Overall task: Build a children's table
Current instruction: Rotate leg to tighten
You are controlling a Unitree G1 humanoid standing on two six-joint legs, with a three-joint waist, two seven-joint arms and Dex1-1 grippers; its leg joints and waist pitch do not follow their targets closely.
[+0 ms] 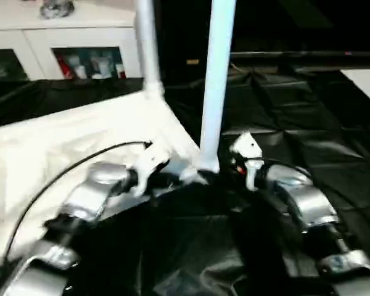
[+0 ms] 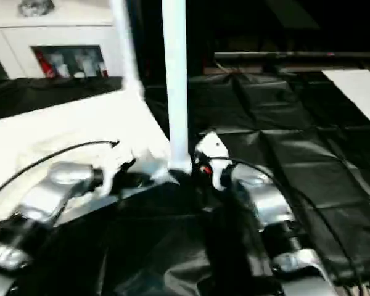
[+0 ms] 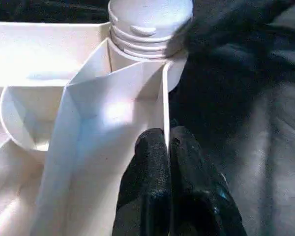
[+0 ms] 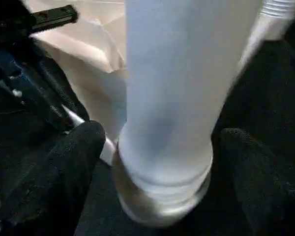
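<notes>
The white tabletop (image 1: 68, 148) lies upside down, ribbed underside up. One white leg (image 1: 216, 80) stands upright in the near corner socket (image 3: 147, 29), and a second leg (image 1: 147, 43) rises from the far corner. My left gripper (image 3: 166, 142) is shut on the thin side wall of the tabletop, just short of the near corner socket. My right gripper (image 4: 162, 140) is open around the base of the near leg (image 4: 167, 98). Its black fingers (image 4: 78, 147) stand on either side of the leg, a little apart from it.
A crinkled black sheet (image 1: 308, 111) covers the ground around the tabletop. A white cabinet (image 1: 61, 37) with glass doors stands at the back left. A black cable (image 1: 61, 172) runs over my left forearm. A white panel (image 1: 367, 83) lies at the far right.
</notes>
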